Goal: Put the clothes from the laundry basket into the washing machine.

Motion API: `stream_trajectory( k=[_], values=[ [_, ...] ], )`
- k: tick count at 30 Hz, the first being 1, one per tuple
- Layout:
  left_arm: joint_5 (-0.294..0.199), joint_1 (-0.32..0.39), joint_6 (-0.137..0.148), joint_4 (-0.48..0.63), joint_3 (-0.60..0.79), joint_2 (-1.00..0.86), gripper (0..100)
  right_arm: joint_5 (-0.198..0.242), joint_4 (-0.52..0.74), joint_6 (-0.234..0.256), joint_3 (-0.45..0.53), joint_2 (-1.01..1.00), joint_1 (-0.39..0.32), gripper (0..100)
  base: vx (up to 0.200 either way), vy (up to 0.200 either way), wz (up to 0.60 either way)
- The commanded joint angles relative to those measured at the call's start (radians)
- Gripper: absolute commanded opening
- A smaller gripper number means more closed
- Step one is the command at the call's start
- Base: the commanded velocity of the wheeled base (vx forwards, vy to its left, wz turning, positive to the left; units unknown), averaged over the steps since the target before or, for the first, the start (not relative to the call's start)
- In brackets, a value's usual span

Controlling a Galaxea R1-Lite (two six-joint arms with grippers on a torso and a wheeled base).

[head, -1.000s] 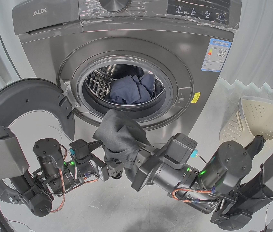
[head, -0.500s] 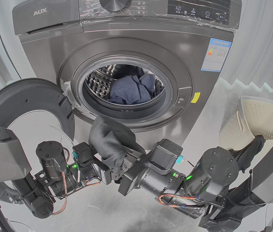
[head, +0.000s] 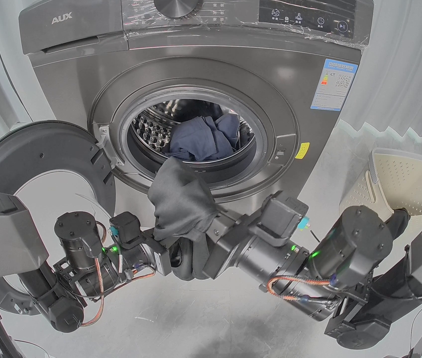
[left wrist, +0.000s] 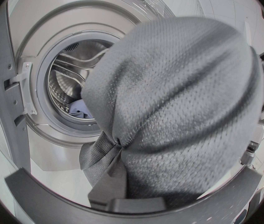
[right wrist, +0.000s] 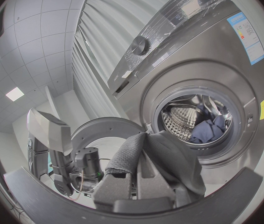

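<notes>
The right gripper [right wrist: 138,164] pinches the dark grey garment [head: 181,202] tight, just below the round opening of the washing machine [head: 290,90]. The left gripper [head: 171,254] holds it too. The loose end hangs low, so it might catch on the rim and slip down onto the smooth grey floor [head: 171,319]. Pale curtains [head: 410,50] hang behind.

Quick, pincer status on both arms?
Left pincer: closed on the dark garment.
Right pincer: closed on the dark garment.
</notes>
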Motion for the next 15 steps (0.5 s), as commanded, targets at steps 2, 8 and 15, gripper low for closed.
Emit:
stream_trajectory(
  k=[2,8,15],
  values=[
    [0.027,0.0,-0.032,0.001,-0.044,-0.063,0,-0.002,-0.001,0.003,0.024,-0.036,-0.092,0,0.0,0.0,0.0],
    [0.028,0.0,-0.067,0.002,-0.078,-0.135,0,-0.011,0.001,0.015,0.083,-0.024,-0.136,0,0.0,0.0,0.0],
    [0.027,-0.003,-0.079,0.004,-0.084,-0.181,0,-0.027,0.007,0.021,0.072,0.046,-0.202,0,0.0,0.0,0.0]
  ],
)
